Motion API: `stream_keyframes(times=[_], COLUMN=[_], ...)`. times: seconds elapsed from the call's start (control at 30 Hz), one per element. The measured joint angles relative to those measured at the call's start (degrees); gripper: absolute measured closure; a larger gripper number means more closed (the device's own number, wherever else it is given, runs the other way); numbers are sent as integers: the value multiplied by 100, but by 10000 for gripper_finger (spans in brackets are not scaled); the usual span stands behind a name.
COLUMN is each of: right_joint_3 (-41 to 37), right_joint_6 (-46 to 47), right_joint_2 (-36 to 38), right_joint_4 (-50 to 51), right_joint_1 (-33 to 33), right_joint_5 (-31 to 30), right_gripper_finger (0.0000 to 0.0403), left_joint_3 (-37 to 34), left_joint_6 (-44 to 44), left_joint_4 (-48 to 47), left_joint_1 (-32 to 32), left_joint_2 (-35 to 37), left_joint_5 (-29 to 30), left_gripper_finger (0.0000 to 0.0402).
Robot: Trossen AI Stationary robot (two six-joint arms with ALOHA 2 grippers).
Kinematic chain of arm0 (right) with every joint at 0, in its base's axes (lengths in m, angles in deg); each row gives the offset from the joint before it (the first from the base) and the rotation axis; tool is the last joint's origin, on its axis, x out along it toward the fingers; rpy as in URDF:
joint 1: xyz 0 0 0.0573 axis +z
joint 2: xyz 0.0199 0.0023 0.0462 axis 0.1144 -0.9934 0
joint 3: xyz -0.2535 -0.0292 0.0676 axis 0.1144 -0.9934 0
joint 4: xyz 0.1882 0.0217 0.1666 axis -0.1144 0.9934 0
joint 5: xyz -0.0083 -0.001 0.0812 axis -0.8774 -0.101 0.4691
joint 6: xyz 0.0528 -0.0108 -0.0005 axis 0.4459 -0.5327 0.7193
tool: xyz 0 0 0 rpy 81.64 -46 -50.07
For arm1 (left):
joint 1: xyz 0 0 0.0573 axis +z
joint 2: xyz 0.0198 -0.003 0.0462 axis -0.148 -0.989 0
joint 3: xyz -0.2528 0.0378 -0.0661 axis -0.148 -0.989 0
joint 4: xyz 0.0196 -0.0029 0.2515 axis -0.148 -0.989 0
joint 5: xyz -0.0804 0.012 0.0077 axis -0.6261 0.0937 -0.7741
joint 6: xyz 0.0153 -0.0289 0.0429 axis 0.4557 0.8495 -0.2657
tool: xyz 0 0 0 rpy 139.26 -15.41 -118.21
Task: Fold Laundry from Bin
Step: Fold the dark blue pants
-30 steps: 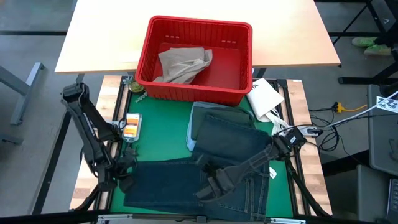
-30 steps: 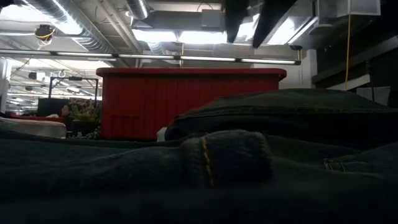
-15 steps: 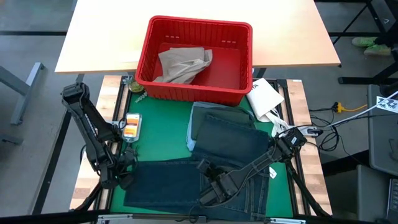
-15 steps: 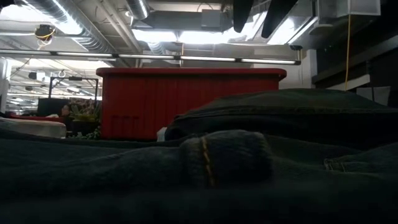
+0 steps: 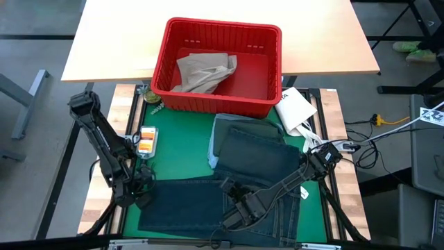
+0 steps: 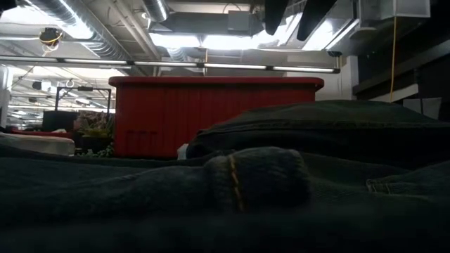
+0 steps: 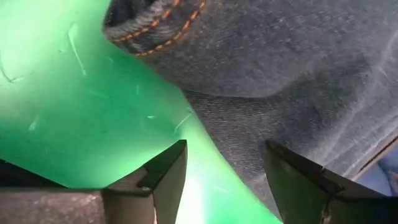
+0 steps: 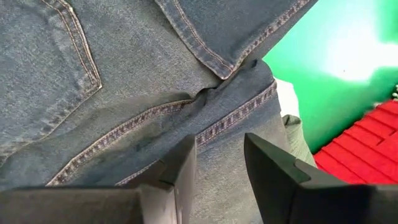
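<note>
Dark blue denim jeans (image 5: 201, 205) lie spread flat on the green mat (image 5: 180, 149) near the table's near edge. My left gripper (image 5: 137, 193) is open and low at the jeans' left edge; in the left wrist view (image 7: 224, 180) that edge (image 7: 249, 124) lies between its fingers. My right gripper (image 5: 232, 203) is open above the middle of the jeans, over a seam (image 8: 217, 124), and shows high in the low view (image 6: 292, 14). A folded dark green garment on a light blue one (image 5: 250, 149) lies behind the jeans. Tan khaki trousers (image 5: 205, 73) lie in the red bin (image 5: 222, 24).
A white flat packet (image 5: 295, 107) lies to the right of the bin, with cables (image 5: 333, 146) beside it. A small orange and white object (image 5: 147, 141) lies at the mat's left edge. The bin stands on a light wooden tabletop (image 5: 111, 42) at the far side.
My left gripper has moved a little toward the jeans' left edge, to the right and the far side. My right gripper has shifted slightly toward the table's right, staying high above the jeans. The jeans have kept still.
</note>
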Motion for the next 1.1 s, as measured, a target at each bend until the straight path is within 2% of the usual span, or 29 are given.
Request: stream_keyframes(times=[0.37, 0.67, 0.87, 1.1], right_joint_3=[0, 0, 0, 0], right_joint_6=[39, 34, -34, -44], right_joint_2=[0, 0, 0, 0], right_joint_4=[0, 0, -1, -2], right_joint_1=[-2, -2, -7, -7], right_joint_5=[0, 0, 0, 0], right_gripper_finger=[265, 265, 265, 265], left_joint_3=[-25, -42, -39, -42], left_joint_6=[-24, -60, -580, -1090], left_joint_4=[67, 131, 208, 165], left_joint_1=[408, 578, 829, 1159], left_joint_2=[-18, -29, -29, -34], left_joint_5=[-207, -710, -1123, -1194], left_gripper_finger=[219, 222, 222, 222])
